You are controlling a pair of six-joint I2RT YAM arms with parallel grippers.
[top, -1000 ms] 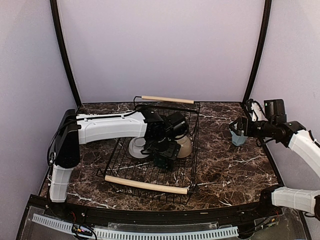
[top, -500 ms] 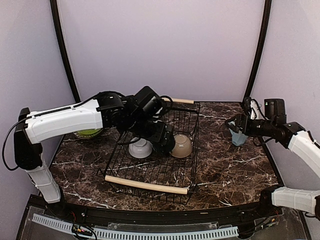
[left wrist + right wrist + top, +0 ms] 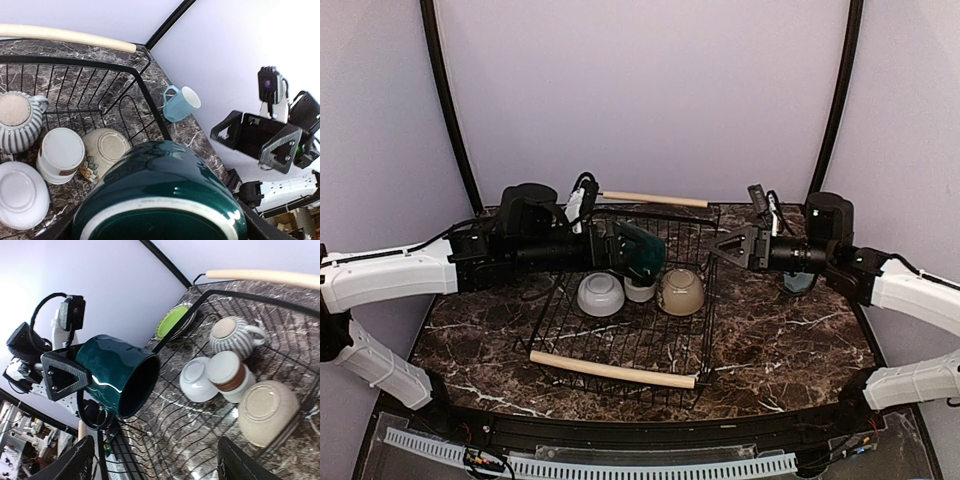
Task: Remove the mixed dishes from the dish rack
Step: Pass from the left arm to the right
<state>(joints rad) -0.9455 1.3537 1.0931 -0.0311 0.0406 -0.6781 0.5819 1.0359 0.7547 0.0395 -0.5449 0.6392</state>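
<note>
My left gripper (image 3: 620, 248) is shut on the dark-teal mug (image 3: 642, 252) and holds it on its side above the dish rack (image 3: 610, 370). The mug fills the bottom of the left wrist view (image 3: 165, 180), and its mouth faces the right wrist camera (image 3: 120, 372). My right gripper (image 3: 727, 248) is open and empty just right of the rack, pointing at the mug. Upside down in the rack are a white bowl (image 3: 601, 293), a small white-brown cup (image 3: 640, 290), a beige bowl (image 3: 681, 291) and a grey-striped mug (image 3: 231, 335).
A light-blue mug (image 3: 177, 102) sits on the marble table right of the rack, partly hidden behind my right arm in the top view (image 3: 798, 281). A green plate (image 3: 172, 320) lies on the table at the rack's far left.
My left gripper has lifted the dark-teal mug out of the rack. My right gripper has left the light-blue mug on the table and swung left toward the rack, open.
</note>
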